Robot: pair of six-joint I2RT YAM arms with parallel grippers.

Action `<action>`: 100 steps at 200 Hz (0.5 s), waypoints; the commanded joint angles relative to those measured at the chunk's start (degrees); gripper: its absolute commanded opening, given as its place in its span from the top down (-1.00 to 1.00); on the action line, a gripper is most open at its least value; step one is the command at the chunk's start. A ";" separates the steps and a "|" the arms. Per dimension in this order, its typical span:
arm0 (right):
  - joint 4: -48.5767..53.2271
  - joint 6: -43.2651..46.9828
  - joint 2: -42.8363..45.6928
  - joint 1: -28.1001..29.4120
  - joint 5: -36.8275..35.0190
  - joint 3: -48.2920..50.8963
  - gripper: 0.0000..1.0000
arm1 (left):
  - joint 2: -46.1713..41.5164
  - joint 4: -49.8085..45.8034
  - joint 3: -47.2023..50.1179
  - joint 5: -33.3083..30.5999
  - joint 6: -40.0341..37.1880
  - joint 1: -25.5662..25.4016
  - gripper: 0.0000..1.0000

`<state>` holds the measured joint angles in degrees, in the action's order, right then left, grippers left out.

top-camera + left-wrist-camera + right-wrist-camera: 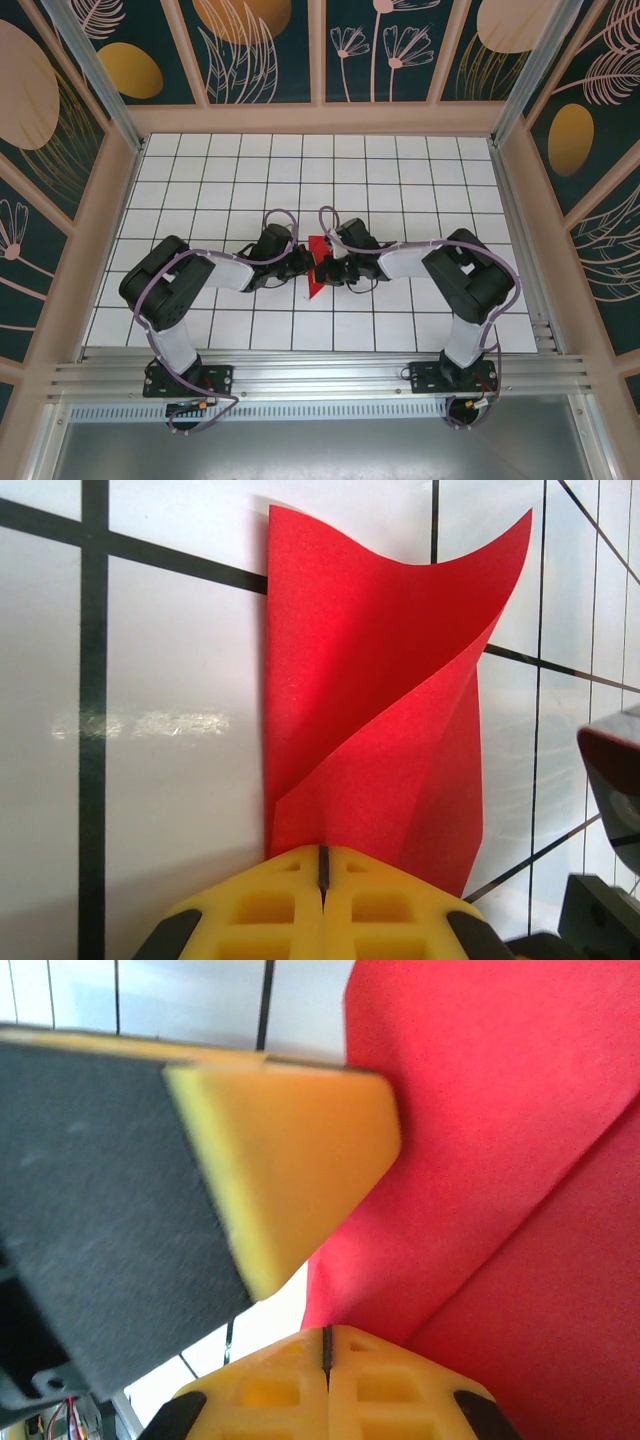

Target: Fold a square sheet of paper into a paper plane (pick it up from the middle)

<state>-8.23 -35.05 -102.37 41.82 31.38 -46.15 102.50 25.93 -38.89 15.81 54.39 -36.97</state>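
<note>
The red sheet of paper [316,275] lies partly folded in the middle of the white grid table, with one pointed end toward the near edge. In the left wrist view the paper [380,680] curls up in overlapping layers straight out of my left gripper [322,865], whose yellow jaws are pressed together on its near edge. My left gripper [304,264] and right gripper [338,268] meet over the paper from either side. In the right wrist view my right gripper [327,1345] is shut at the edge of the paper [500,1160], and the left gripper's yellow finger [290,1160] is close above.
White tiles with dark grid lines [400,180] spread around the arms. Wooden-framed patterned walls [100,200] close in the left, right and far sides. An aluminium rail [320,375] runs along the near edge by the arm bases. The right gripper's dark body [612,780] sits at the frame edge.
</note>
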 commanded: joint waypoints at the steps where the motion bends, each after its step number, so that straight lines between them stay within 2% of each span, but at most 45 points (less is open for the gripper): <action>1: -1.43 -0.31 2.12 1.58 0.88 1.86 0.90 | 0.75 -0.92 1.12 -1.32 0.72 0.22 0.91; 42: -3.81 -2.00 1.51 2.47 1.30 4.18 0.89 | 0.75 -0.65 1.54 -1.49 1.13 0.20 0.91; 80: -1.83 -2.48 -1.30 2.47 -1.49 3.05 0.90 | 0.64 -0.62 1.70 -1.60 1.24 0.23 0.91; 100: -3.92 -2.82 0.76 2.88 -0.46 3.50 0.89 | 0.46 -0.62 1.85 -1.75 1.35 0.25 0.91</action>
<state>-11.77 -36.95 -102.04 43.59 30.96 -43.29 102.50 26.89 -38.39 15.79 54.81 -36.97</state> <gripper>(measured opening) 0.054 0.056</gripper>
